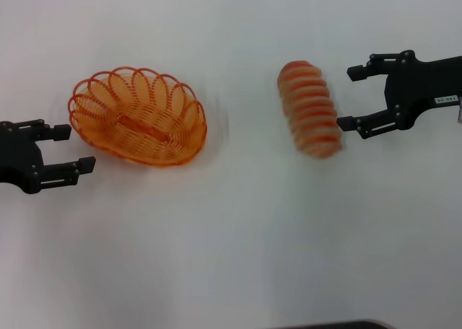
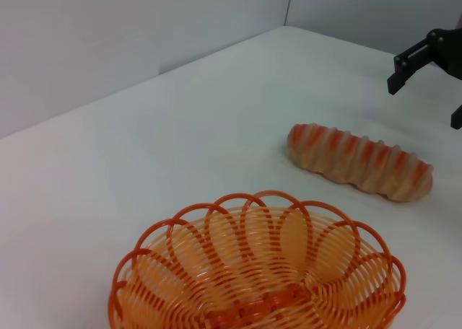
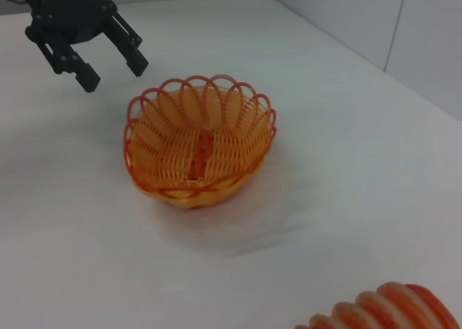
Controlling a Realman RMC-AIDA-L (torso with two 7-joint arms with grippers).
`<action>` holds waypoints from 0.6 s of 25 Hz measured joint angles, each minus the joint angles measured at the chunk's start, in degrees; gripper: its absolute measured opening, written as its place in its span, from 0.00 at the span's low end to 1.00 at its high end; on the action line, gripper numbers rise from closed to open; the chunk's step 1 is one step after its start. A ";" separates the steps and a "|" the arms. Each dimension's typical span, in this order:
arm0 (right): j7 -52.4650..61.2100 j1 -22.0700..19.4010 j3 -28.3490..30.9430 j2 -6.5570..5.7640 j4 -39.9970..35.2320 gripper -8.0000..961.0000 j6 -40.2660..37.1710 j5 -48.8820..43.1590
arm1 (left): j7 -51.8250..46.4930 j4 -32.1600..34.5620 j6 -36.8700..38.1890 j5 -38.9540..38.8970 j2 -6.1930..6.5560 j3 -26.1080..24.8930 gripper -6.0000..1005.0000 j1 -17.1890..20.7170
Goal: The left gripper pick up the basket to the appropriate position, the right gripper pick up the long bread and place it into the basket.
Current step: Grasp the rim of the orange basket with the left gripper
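At centre left of the head view, empty basket ungrasped beside open left gripper; at upper right, long bread loose before open right gripper; likely approach step, next closing onto the basket rim.

The bench is viewed from above by the head camera — basket and long bread are shared by both low, oblique wrist views.
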 joint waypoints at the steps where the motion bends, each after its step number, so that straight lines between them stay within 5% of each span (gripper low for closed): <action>1: 0.00 0.00 0.00 0.02 0.00 0.98 0.01 0.00 | 0.00 0.01 -0.09 0.00 -0.01 0.05 0.73 0.00; 15: 0.00 0.11 -0.01 0.01 0.00 0.98 0.09 -0.06 | 0.00 -0.09 -0.31 -0.41 -0.12 -0.06 0.73 0.00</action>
